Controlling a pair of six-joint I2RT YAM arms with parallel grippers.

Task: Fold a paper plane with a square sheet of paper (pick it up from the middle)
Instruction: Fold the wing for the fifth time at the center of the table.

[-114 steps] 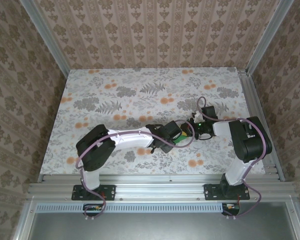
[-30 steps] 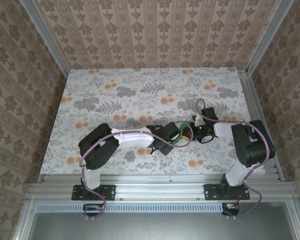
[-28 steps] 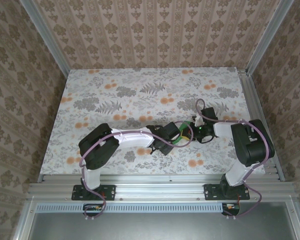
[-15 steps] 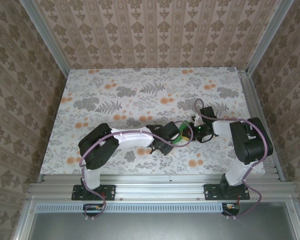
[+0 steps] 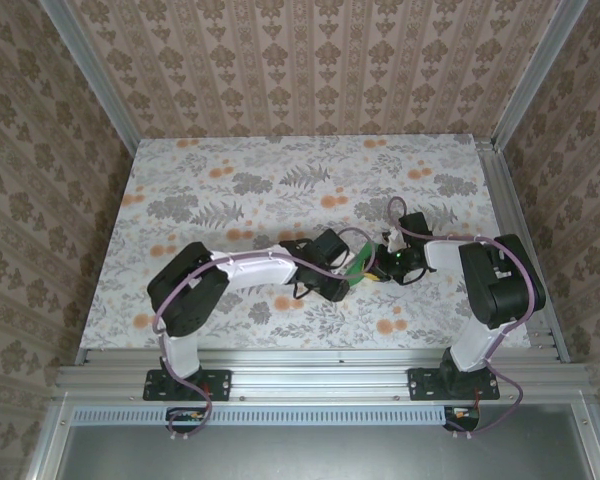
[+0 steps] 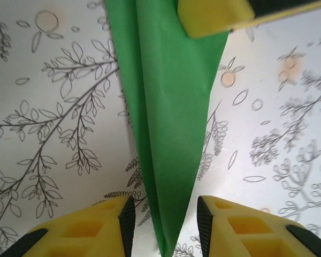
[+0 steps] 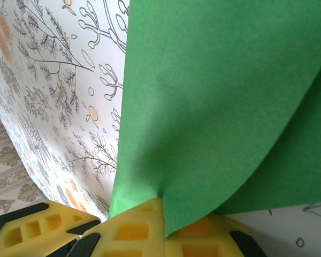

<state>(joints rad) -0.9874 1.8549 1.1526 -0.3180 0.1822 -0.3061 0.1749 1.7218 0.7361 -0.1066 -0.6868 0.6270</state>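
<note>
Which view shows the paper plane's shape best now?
Left wrist: the paper plane shows lengthwise, centre crease and narrowing tip clear. Right wrist gives a close-up flap pinched in the right gripper; top external, a small green sliver.

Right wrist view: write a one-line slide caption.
Right gripper shut on the folded green paper, floral tabletop behind.

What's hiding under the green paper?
Below the green paper is the flowery tabletop, showing on both sides of it. The patch straight beneath is covered, so nothing there can be seen.
</note>
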